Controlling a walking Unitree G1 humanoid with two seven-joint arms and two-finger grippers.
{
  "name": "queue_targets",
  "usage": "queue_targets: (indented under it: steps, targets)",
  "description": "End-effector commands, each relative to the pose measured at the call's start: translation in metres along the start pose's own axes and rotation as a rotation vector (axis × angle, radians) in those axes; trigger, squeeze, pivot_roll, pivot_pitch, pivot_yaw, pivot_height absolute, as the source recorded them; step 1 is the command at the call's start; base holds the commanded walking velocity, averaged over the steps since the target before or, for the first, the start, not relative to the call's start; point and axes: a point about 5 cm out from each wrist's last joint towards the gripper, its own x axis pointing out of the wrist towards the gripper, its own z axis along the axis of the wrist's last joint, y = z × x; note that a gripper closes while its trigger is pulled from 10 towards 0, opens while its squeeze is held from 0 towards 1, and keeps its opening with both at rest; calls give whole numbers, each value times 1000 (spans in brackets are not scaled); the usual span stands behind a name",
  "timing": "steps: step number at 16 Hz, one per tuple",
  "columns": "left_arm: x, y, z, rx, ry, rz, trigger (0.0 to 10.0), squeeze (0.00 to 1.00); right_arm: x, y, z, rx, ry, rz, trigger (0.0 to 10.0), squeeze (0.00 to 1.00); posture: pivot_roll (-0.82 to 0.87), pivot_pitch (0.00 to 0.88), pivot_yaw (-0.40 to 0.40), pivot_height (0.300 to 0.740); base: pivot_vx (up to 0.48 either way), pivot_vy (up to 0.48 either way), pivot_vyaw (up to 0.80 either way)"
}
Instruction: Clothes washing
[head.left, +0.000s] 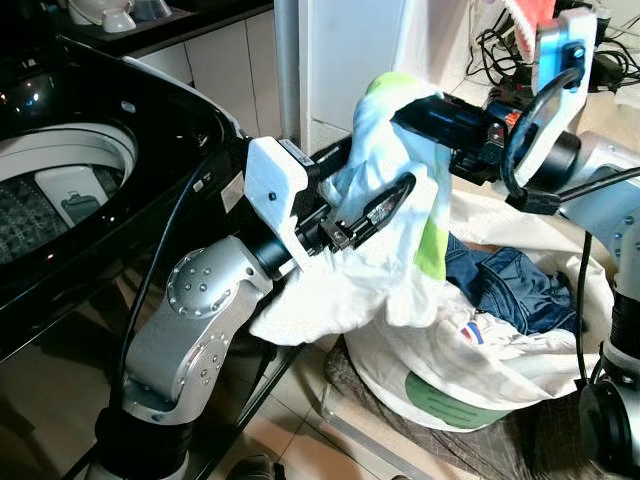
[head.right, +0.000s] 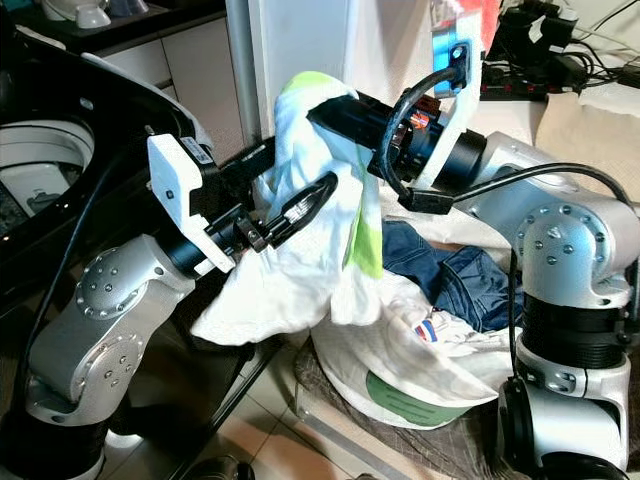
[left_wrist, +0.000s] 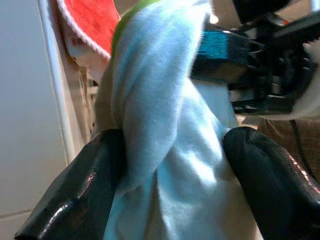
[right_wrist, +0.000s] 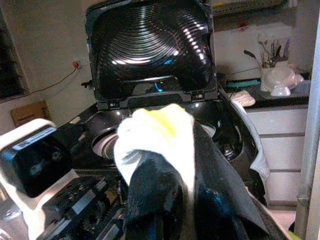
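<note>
A white cloth with a green stripe (head.left: 400, 250) hangs in the air between the washing machine and the laundry bag. My right gripper (head.left: 420, 115) is shut on its top end, and the cloth drapes over the black fingers (right_wrist: 155, 200). Lower down, my left gripper (head.left: 375, 210) is open around the cloth's middle, with the fabric (left_wrist: 165, 150) loose between its two fingers (left_wrist: 75, 190). The black top-loading washing machine (head.left: 150, 110) stands to the left, its drum (head.left: 50, 190) uncovered and its lid (right_wrist: 150, 45) raised.
A white laundry bag (head.left: 480, 370) sits on the floor at the right, holding blue jeans (head.left: 510, 285) and other laundry. White cabinets and a metal pole (head.left: 287, 70) stand behind. Cables (head.left: 500, 40) lie at the back right, and a red cloth (left_wrist: 95, 20) hangs nearby.
</note>
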Motion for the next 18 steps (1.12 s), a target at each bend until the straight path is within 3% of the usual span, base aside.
queue_targets:
  steps: [1,18]
  targets:
    - [1,3,-3,-13,13,17,0,0,2,10,14,-37,-39,52,0,0,-3,4,-11,740,0,0,0]
    - [-8,15,-5,14,41,101,0,0,5,16,4,1,-19,66,0,0,6,0,-10,740,0,0,0]
